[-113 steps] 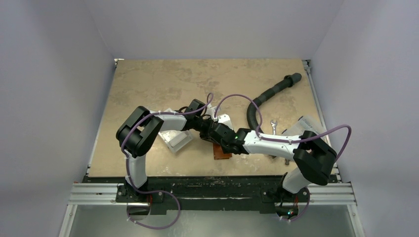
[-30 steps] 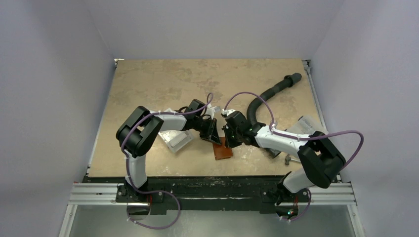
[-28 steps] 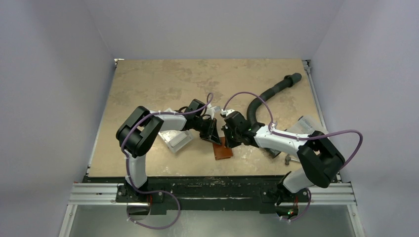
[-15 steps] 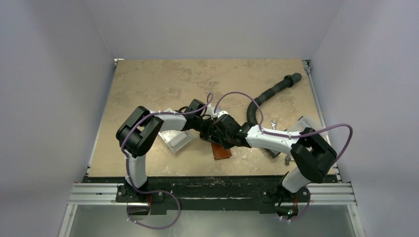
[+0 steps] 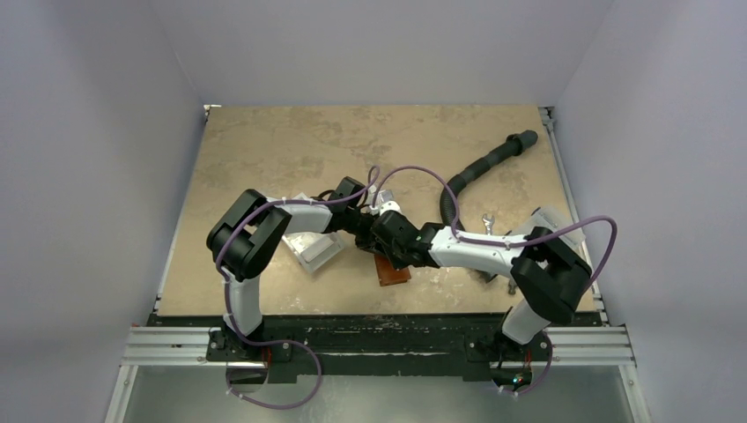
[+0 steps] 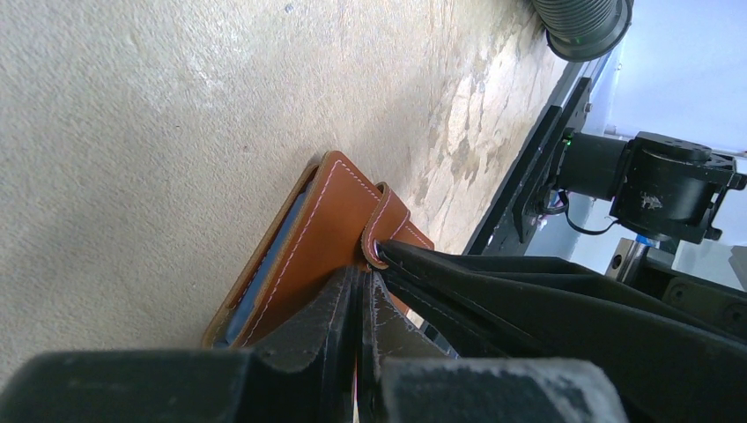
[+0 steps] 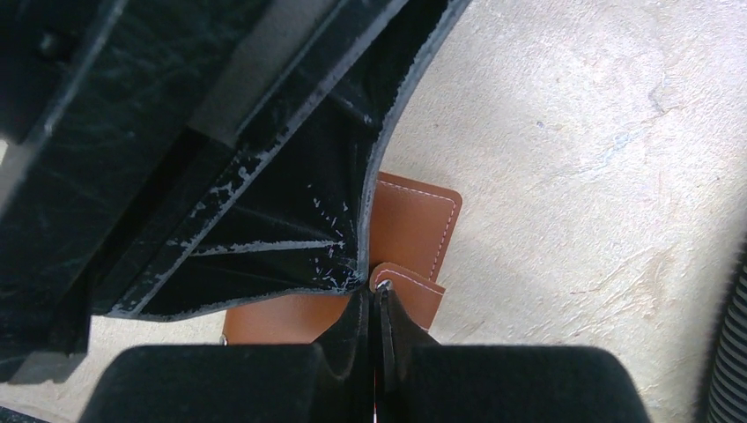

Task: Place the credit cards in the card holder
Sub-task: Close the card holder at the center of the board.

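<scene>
The card holder [image 5: 394,272] is a brown leather wallet lying on the table at mid front. In the left wrist view it [image 6: 317,233] shows its snap strap [image 6: 390,216] and a bluish-grey strip along its open edge; I cannot tell whether that strip is a card or a pocket. No credit cards show plainly. My left gripper [image 6: 361,280] is shut, its tips pressing on the wallet's flap. My right gripper [image 7: 374,296] is shut too, its tips at the snap strap [image 7: 407,287], right against the left fingers [image 7: 264,203]. Both grippers [image 5: 370,234] [image 5: 380,243] meet above the wallet.
A clear-and-white plastic box [image 5: 314,250] lies under the left forearm. A black corrugated hose [image 5: 486,164] curves across the back right. A small wrench [image 5: 487,223] and a clear packet [image 5: 548,218] lie at the right, near the table's edge.
The right arm, already beside the wallet a second ago, has shifted slightly left, and its gripper now meets the left gripper over the wallet. The left arm has held still.
</scene>
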Robot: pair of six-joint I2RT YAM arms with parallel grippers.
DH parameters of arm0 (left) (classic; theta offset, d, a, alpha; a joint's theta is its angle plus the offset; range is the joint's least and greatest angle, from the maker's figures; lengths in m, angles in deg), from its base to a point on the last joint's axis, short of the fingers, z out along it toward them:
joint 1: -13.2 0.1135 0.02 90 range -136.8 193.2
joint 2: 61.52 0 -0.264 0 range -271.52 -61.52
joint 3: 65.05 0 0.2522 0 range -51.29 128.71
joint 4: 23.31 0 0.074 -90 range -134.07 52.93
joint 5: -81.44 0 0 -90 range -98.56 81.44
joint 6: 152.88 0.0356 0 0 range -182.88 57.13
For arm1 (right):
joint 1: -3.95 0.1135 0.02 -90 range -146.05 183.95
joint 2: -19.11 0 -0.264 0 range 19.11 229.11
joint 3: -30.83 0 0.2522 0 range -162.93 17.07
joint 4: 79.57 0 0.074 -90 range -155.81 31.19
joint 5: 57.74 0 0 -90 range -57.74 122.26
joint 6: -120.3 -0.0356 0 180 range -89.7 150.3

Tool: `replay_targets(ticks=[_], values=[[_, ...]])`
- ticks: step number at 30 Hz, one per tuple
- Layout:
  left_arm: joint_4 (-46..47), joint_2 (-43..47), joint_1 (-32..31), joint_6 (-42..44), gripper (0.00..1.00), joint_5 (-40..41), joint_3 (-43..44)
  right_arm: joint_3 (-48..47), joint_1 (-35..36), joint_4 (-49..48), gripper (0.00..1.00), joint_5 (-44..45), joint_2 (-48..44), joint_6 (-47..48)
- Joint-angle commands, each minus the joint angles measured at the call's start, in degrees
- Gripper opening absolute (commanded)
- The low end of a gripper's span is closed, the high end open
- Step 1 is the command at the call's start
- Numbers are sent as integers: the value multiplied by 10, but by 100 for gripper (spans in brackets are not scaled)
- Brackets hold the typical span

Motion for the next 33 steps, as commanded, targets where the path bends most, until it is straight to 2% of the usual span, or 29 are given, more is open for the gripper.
replay_targets(ticks=[1, 5, 17, 22, 26, 33], values=[[5, -8, -2, 15, 0, 7, -7, 52, 20, -46, 6, -106, 26, -32], [10, -10, -3, 11, 0, 5, -9, 67, 19, -94, 14, -129, 29, -39], [7, -16, -2, 12, 0, 7, -11, 132, 9, -218, 30, -215, 56, -87], [9, -18, -2, 11, 0, 7, -11, 155, -14, -252, 39, -240, 31, -101], [9, -17, -2, 11, 0, 6, -11, 176, -50, -274, 41, -261, 4, -110], [9, -15, -2, 12, 0, 4, -10, 194, -67, -293, 41, -266, -15, -118]])
